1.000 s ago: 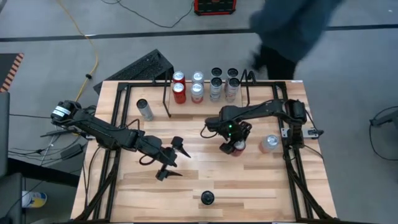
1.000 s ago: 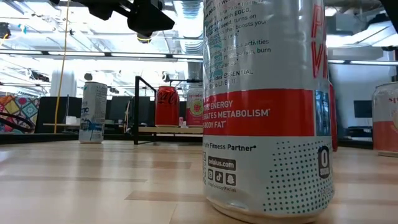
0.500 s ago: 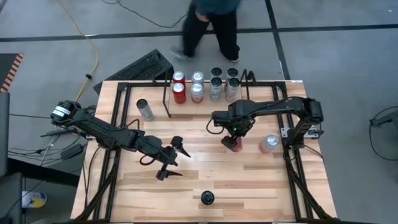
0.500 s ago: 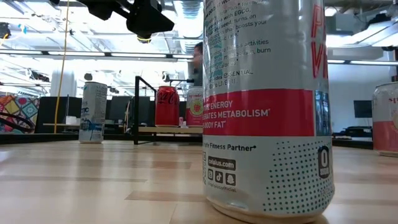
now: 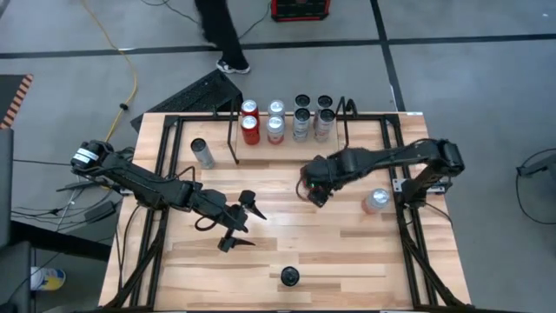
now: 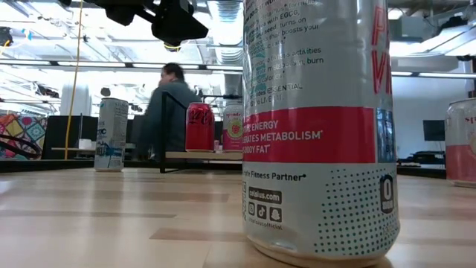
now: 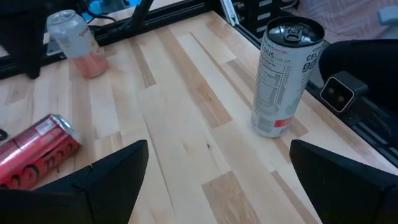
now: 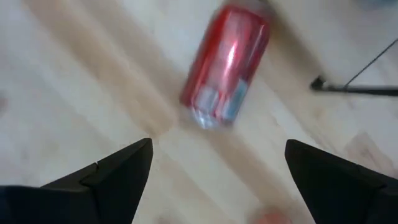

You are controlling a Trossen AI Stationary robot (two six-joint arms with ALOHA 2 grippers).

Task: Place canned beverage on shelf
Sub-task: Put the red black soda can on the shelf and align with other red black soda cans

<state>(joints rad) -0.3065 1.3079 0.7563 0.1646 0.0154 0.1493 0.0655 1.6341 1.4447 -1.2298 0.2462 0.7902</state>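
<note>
A red can lies on its side on the table; it also shows in the left wrist view. My right gripper is open just above it, its fingertips short of the can. In the high view my right gripper covers the can. My left gripper is open and empty over the table's middle left. The shelf, a low black wire rack at the far edge, holds several upright cans.
Upright loose cans: a silver one at far left, a pink one at right, a white-and-red one by the near edge, filling the low view. Black rail frames run along both sides. A person walks beyond the far edge.
My right gripper has moved a little toward the table's left edge, and its arm has swung out toward the right edge. The red can that showed beside it is now covered in the high view. The person has walked leftward behind the table.
</note>
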